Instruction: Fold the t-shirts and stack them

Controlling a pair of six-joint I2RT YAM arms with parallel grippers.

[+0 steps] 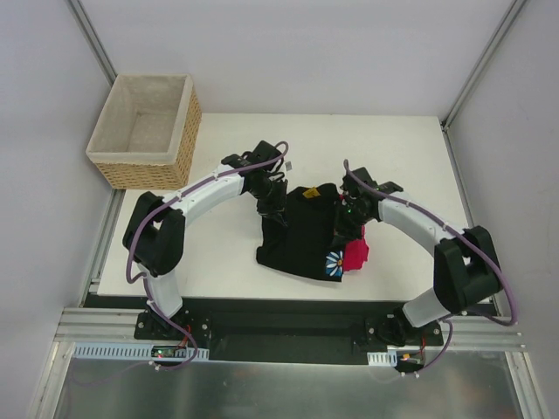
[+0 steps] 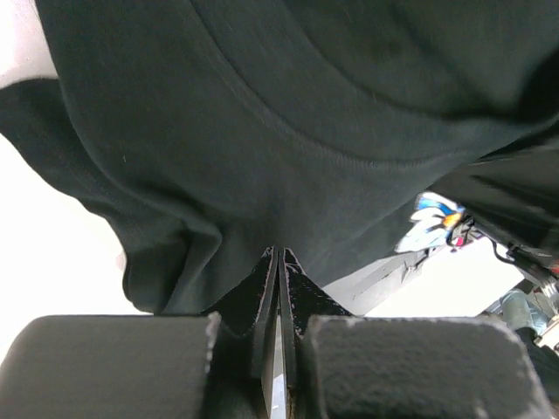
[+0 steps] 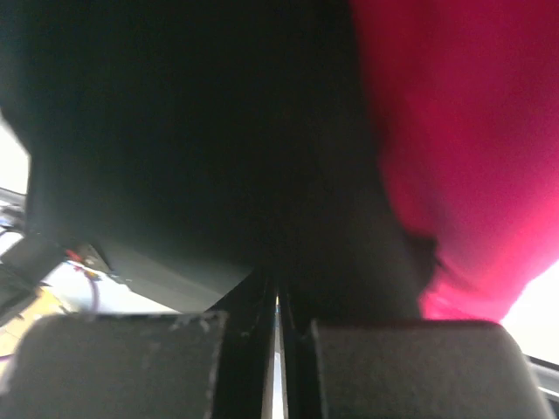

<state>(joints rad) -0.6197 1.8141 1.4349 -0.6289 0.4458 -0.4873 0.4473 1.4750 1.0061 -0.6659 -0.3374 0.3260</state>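
Far left corner of the table [image 1: 218, 262]: the wicker basket [image 1: 144, 131], pale lining showing, stands well apart from the cloth.

Your left gripper [image 1: 272, 208] reaches in from the left to the left edge of the black t-shirt [image 1: 301, 236]. In your left wrist view its two fingers [image 2: 264, 297] are pressed together, with only a hairline slit between them. Black cloth bunches right at their tips, and creases spread away from the pinch. Note it as closed, pinching the black t-shirt.

The black t-shirt sits mid-table between the two arms, spread out fairly flat. Its far edge lies beyond both grippers and its near edge lies on the table. The daisy print [image 1: 334, 263] — blue patch, white petals — shows at the near-right corner of the shirt.

Your right gripper [image 1: 351, 218] is at the right edge of the black t-shirt. The right wrist view is dark and blurred, but the fingers sit tight together with black cloth directly at the tips. Note it as closed on black cloth. You cannot tell how much cloth is caught.

The red t-shirt [image 1: 355, 255] lies just right of the black one, touching it beside the daisy print. Whether it runs under the black edge you cannot tell. In the right wrist view it fills the right side — next to the pinch, not between the fingers.
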